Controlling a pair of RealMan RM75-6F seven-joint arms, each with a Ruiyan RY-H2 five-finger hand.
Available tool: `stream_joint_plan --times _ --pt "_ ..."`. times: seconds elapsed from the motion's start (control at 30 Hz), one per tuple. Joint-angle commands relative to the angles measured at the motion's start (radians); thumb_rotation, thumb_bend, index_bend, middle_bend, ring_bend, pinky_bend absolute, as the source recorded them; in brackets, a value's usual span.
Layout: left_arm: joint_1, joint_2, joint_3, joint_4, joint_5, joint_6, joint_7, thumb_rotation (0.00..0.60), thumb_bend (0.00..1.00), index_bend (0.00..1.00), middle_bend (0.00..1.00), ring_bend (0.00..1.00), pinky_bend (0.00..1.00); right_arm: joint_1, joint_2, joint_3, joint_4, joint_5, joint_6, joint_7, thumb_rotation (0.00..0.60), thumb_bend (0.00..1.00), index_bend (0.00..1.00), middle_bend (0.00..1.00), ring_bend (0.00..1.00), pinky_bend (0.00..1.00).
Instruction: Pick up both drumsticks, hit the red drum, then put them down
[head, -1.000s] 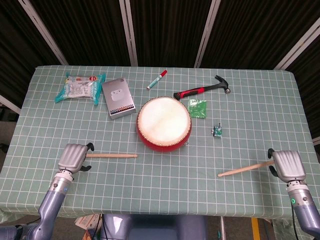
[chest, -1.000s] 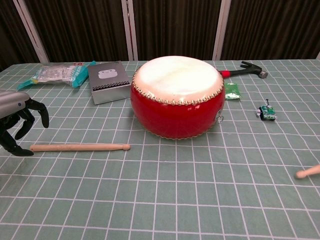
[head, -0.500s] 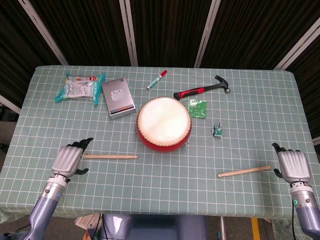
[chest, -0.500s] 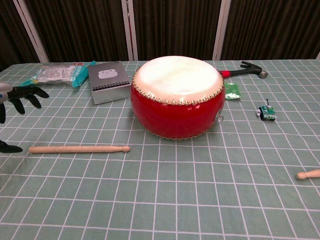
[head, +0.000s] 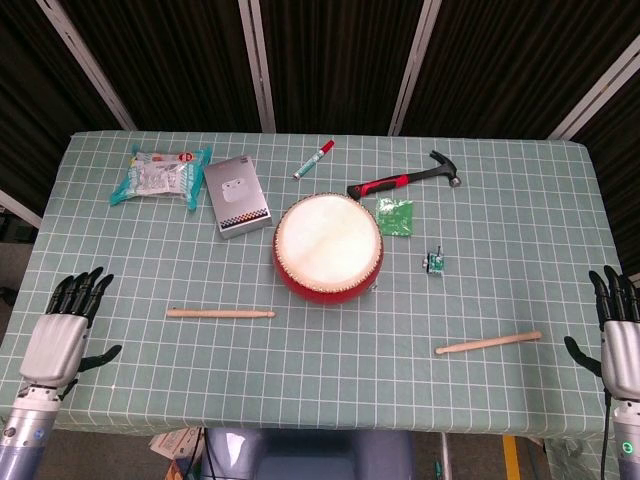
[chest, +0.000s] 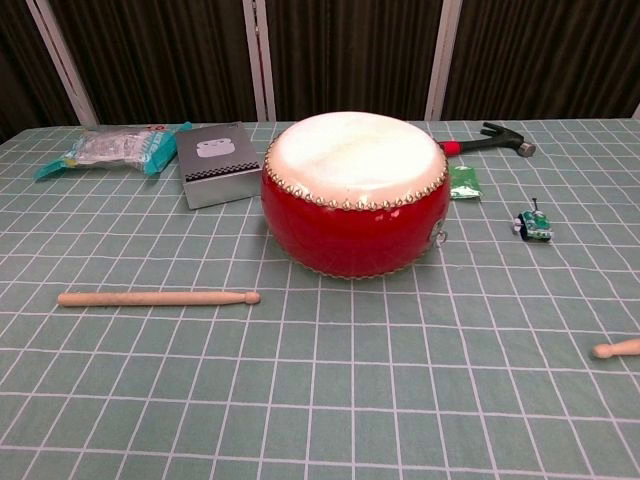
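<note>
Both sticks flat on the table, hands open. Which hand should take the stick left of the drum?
Left. The left hand is open at the table's left edge, nearest that stick. The right hand sits at the far right, beside the other stick.

No legible text, brand or number is visible; print on the snack packet (head: 160, 174) and grey box (head: 236, 195) is unreadable.

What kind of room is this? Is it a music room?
Probably a robot test lab, not a music room: robot hands wait beside a checked cloth table holding a mixed set, drum, hammer, marker.
</note>
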Motion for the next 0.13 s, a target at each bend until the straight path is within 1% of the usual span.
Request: stream_joint_plan --times 0.03,0.13 --pt "0.039 0.007 0.007 0.053 0.031 0.041 -0.052 0.6 0.04 0.0 0.0 0.0 0.05 -0.035 -0.04 -0.023 0.064 -0.068 0.049 0.052 0.6 0.24 0.0 0.0 0.04 0.14" --pt "0.05 0.01 0.004 0.054 0.037 0.038 -0.072 0.6 0.04 0.0 0.0 0.0 0.05 -0.039 -0.051 -0.026 0.086 -0.084 0.052 0.056 0.6 0.24 0.0 0.0 0.04 0.14"
